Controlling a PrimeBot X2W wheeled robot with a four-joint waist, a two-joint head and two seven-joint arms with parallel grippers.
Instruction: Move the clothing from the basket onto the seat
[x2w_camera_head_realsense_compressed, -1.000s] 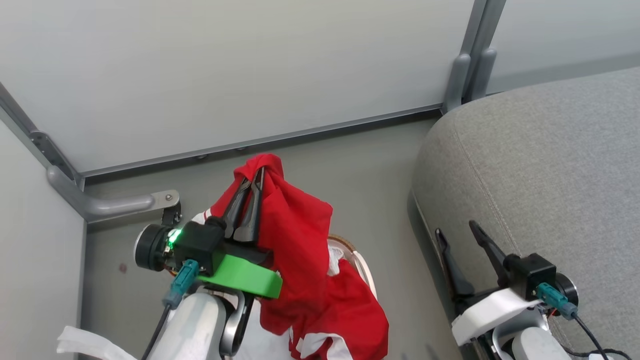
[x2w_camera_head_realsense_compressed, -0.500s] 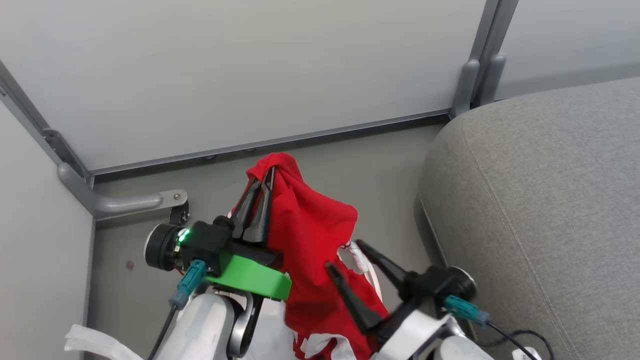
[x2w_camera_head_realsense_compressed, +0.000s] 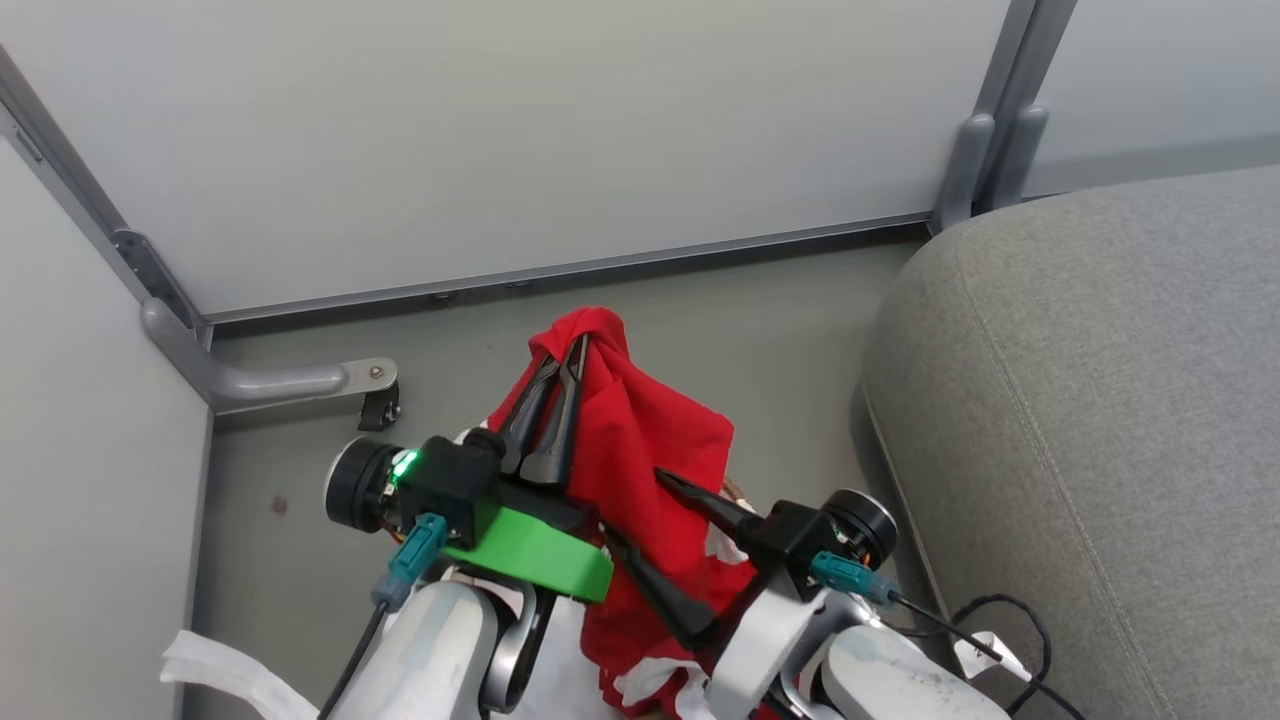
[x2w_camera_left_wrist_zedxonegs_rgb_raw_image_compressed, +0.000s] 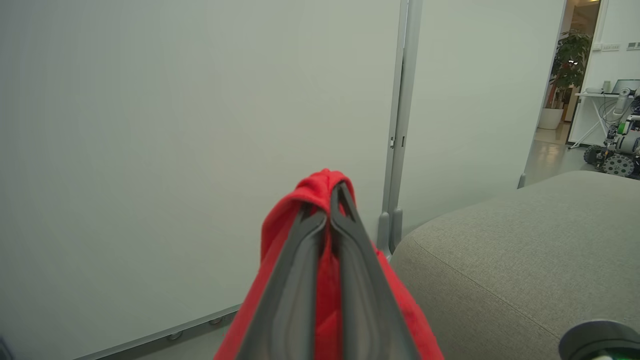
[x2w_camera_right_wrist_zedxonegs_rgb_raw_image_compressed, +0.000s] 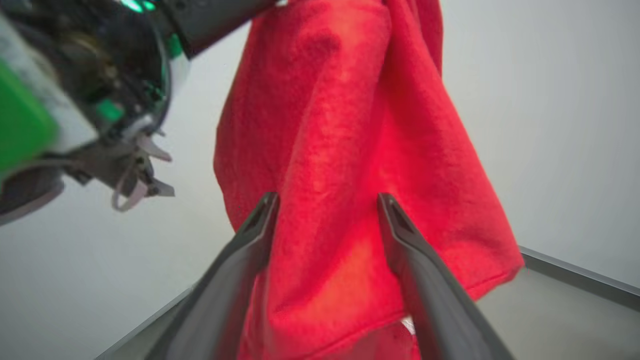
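The red clothing (x2w_camera_head_realsense_compressed: 650, 450) hangs from my left gripper (x2w_camera_head_realsense_compressed: 568, 350), which is shut on a bunched fold at its top. Its lower part, with white panels, trails down toward the basket (x2w_camera_head_realsense_compressed: 737, 492), of which just a bit of brown rim peeks out. My right gripper (x2w_camera_head_realsense_compressed: 632, 502) is open, its fingers straddling the hanging cloth from the right. The left wrist view has the left gripper (x2w_camera_left_wrist_zedxonegs_rgb_raw_image_compressed: 327, 200) pinching clothing (x2w_camera_left_wrist_zedxonegs_rgb_raw_image_compressed: 272, 235). In the right wrist view the right gripper (x2w_camera_right_wrist_zedxonegs_rgb_raw_image_compressed: 327, 197) is spread in front of the clothing (x2w_camera_right_wrist_zedxonegs_rgb_raw_image_compressed: 340, 100). The grey seat (x2w_camera_head_realsense_compressed: 1100, 400) lies to the right.
Pale wall panels close off the back and left, with a metal foot bracket (x2w_camera_head_realsense_compressed: 270, 380) and a post (x2w_camera_head_realsense_compressed: 985, 150). A white strip (x2w_camera_head_realsense_compressed: 215, 670) lies at the lower left. A black cable (x2w_camera_head_realsense_compressed: 990, 620) loops by the seat's edge. Grey floor separates the basket from the seat.
My right gripper has swung left from beside the seat to the hanging red cloth, staying open. The left gripper keeps its hold. The head camera has turned slightly, shifting the scene right.
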